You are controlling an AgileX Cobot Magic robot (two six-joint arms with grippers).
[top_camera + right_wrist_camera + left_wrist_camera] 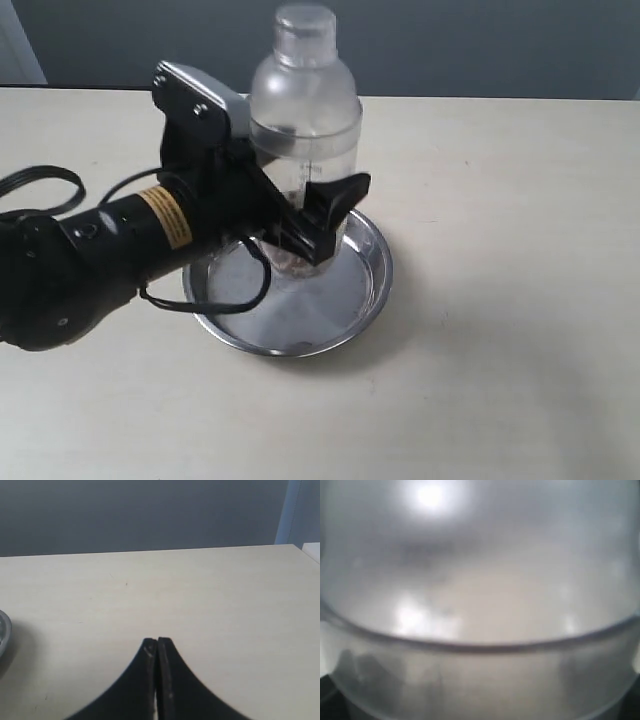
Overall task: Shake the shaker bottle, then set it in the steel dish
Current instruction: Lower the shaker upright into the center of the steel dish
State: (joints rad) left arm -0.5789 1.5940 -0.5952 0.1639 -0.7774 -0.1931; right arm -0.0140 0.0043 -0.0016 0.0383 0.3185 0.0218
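The shaker bottle [305,110] stands upright over the steel dish [384,268] near the table's middle; its clear body and domed shoulder fill the left wrist view [480,580]. My left gripper [305,195] reaches in from the left and is shut on the bottle's lower body, with one black finger [336,203] across its front. The far finger is hidden behind the bottle. Brown grains show low in the bottle. I cannot tell whether its base touches the dish floor. My right gripper [157,642] is shut and empty above bare table, away from the dish.
A black cable [40,185] loops from my left arm at the far left. The pale tabletop runs back to a grey wall. In the right wrist view, the dish's rim [3,630] shows at the edge.
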